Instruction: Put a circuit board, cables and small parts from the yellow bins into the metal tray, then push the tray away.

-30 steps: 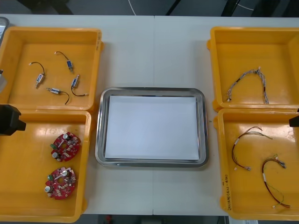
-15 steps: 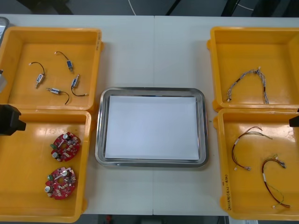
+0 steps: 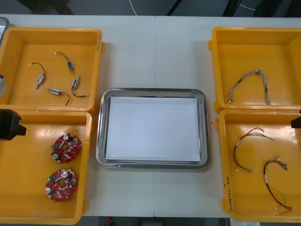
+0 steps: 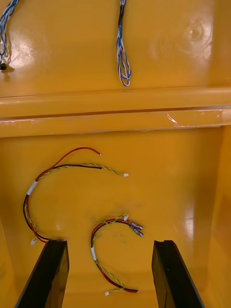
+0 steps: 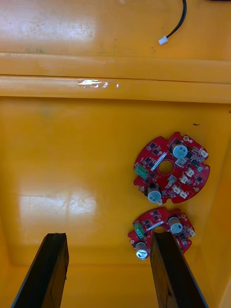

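Bins (image 3: 92, 70) at the left keep the stock sorted by kind: small parts (image 3: 56, 77) on black leads lie in the far one, beyond the left gripper (image 3: 9, 125), and two boards (image 3: 66, 147) lie flat in the near one, just off its inner side. That gripper hangs over the middle of the near bin with its fingers (image 5: 45, 274) spread wide and nothing between them. In its wrist view one fingertip stands just beside the closer board (image 5: 161, 232), which suggests it is lining up a board as the first pick. Between the two grippers sits the tray (image 3: 101, 127), white inside and holding nothing yet, set centrally where either arm can likely reach it, so the task looks to be at its very start. To the right, a blue and white cable (image 3: 251, 84) lies in the far bin, beyond the right gripper (image 3: 296, 122), and two red and yellow cables (image 3: 249, 148) curl apart from each other in the near bin under it. The right gripper is likewise spread and empty, with the nearer cable (image 4: 113, 250) looped on the bin floor between its two fingers, so a straight descent would probably catch that one, though thin, limp wire may slip.
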{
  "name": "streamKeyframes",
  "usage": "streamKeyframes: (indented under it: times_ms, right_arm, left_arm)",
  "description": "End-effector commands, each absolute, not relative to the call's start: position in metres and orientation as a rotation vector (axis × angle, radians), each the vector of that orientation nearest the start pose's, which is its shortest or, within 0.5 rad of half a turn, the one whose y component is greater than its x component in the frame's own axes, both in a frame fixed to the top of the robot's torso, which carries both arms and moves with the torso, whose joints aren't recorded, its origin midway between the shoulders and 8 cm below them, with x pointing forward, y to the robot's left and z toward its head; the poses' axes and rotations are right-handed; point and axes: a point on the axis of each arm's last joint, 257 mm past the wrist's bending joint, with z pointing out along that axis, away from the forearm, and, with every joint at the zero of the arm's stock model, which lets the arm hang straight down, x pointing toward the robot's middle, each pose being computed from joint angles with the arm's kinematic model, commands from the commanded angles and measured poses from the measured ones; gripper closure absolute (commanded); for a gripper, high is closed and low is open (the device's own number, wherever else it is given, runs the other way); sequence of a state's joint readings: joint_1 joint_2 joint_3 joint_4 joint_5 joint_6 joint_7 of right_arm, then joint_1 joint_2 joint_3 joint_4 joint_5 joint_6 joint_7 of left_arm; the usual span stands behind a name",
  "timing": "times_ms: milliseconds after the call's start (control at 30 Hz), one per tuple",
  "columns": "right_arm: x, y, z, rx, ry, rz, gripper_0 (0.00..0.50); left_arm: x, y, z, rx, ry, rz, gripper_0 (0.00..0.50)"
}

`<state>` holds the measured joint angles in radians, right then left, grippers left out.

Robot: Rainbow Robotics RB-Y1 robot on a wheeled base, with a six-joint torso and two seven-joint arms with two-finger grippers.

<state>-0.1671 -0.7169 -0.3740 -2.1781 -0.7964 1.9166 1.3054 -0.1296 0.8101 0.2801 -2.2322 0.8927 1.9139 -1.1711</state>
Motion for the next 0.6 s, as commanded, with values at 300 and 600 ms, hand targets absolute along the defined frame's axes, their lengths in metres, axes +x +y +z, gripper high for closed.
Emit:
streamKeyframes:
  times_ms: [300,600]
  right_arm:
    - [0.366,-0.39,-0.164,0.154,2.627,0.019,0.0]
    - [0.324,-0.391,-0.193,0.138,2.697,-0.034,0.0]
  left_arm:
    - [0.318,0.38,-0.193,-0.001,2.807,0.078,0.0]
    - [0.312,0.36,-0.203,0.031,2.739,-0.004,0.0]
